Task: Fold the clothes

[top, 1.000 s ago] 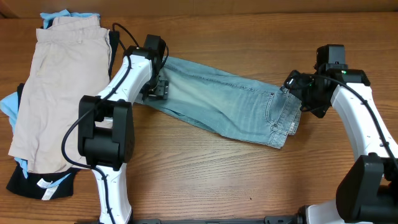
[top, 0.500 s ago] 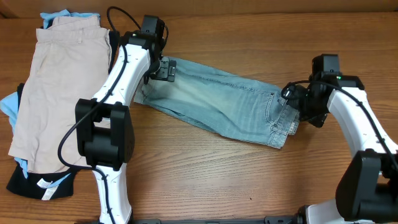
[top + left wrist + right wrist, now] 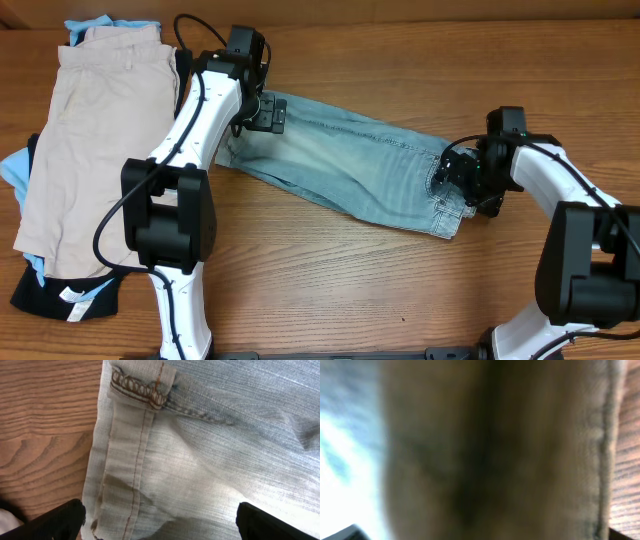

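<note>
The light-blue denim shorts [image 3: 350, 165] lie in a long strip across the table, cuff end at the left and waistband end at the right. My left gripper [image 3: 262, 112] hovers over the left cuff end. In the left wrist view its jaws [image 3: 160, 525] are spread wide over the rolled cuff [image 3: 130, 460] and hold nothing. My right gripper [image 3: 455, 180] is pressed onto the waistband end. The right wrist view is a blur of fabric [image 3: 485, 450] very close to the lens, and the finger tips [image 3: 480, 535] show only at the bottom corners, far apart.
A pile with beige khaki shorts [image 3: 95, 140] on top lies at the far left, over a light-blue garment [image 3: 15, 165] and a black garment [image 3: 60, 290]. Bare wooden table [image 3: 400, 290] lies in front of the denim.
My left gripper has moved back to the upper corner of the cuff end. My right gripper has moved down and left onto the waistband end.
</note>
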Available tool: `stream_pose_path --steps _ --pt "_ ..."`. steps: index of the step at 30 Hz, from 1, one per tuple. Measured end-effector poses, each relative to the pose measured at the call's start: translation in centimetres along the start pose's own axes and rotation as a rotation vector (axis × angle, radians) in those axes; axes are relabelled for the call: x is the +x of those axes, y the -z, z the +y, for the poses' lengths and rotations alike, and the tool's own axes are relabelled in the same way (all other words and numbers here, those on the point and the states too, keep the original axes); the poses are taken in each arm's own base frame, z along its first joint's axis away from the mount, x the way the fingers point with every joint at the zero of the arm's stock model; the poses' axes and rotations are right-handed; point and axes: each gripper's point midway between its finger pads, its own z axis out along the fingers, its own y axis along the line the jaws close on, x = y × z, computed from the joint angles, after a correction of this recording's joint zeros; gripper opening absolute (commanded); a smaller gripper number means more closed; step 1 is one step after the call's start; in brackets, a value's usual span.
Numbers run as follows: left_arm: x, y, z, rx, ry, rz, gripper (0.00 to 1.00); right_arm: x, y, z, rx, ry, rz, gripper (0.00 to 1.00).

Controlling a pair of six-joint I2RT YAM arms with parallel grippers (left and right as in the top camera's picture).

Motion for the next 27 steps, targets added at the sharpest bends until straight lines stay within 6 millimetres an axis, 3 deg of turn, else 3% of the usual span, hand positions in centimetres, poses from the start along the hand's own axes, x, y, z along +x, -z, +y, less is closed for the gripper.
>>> stream_pose_path --steps 3,7,12,16,21,27 --pt "0.1 0.0 0.0 0.001 0.000 0.003 1.00 -0.2 -0.4 1.1 -0.096 0.015 -0.026 0.38" --pt "0.1 0.0 0.0 0.003 0.000 0.006 1.00 1.1 -1.6 2.7 -0.229 0.018 0.018 0.06" --pt "0.2 0.0 -0.1 0.004 0.000 0.007 1.00 1.4 -1.8 3.6 -0.305 0.004 0.043 0.04" --pt "0.2 0.0 -0.1 0.006 0.000 0.010 1.00 1.2 -1.3 2.8 -0.352 -0.054 0.082 0.04" --pt "0.3 0.0 -0.1 0.006 -0.001 0.013 1.00 -0.6 1.4 -1.6 -0.346 -0.202 0.112 0.04" --pt "0.5 0.0 -0.4 0.023 -0.011 0.023 0.96 -4.1 6.7 -7.0 -0.253 -0.271 0.054 0.04"
